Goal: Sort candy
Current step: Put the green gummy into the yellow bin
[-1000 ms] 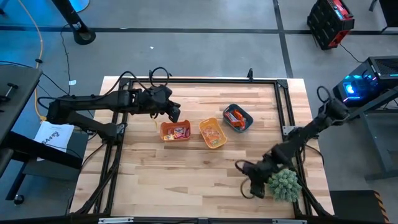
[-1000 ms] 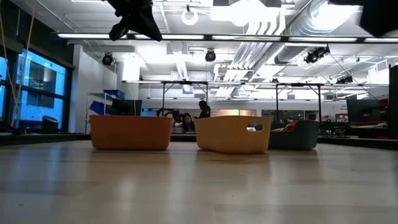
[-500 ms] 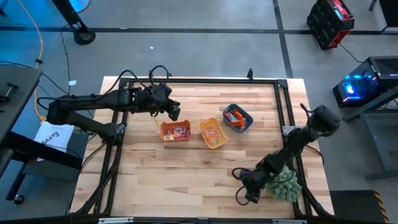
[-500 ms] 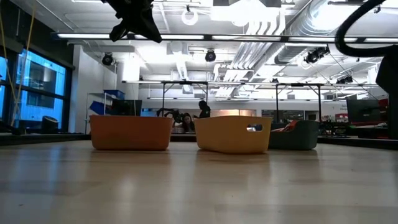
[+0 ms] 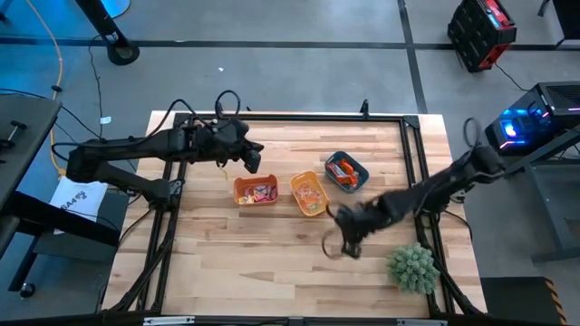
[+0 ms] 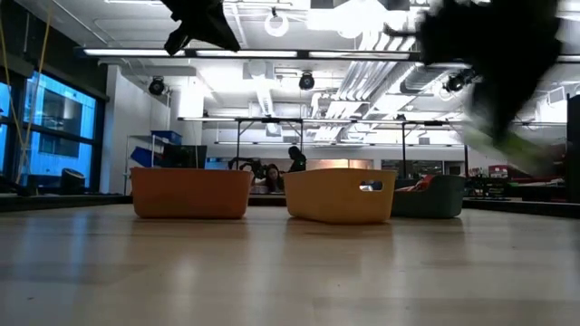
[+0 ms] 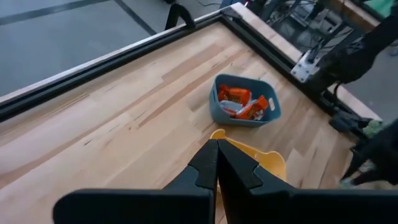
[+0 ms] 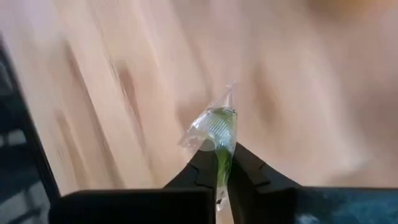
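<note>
The right end effector (image 5: 343, 243) sits right of centre in the high view, below the yellow tray (image 5: 309, 194), its fingers pinched on a green-wrapped candy (image 8: 214, 129) with the clear twist of wrapper sticking out past the tips. The left end effector (image 5: 251, 161) hovers above the orange tray (image 5: 256, 192) toward the upper left, fingers closed on nothing. The rest of the candy lies in the orange, yellow and teal tray (image 7: 245, 103); the green plant ball (image 5: 413, 268) stands at the lower right of the counter (image 5: 227, 254).

The grip seems to catch only the sweet's end, though motion blur makes that uncertain. A fast swing could fling it loose onto the counter, or a release too early could drop it in the wrong tray, since the yellow and teal trays stand just beside each other.
</note>
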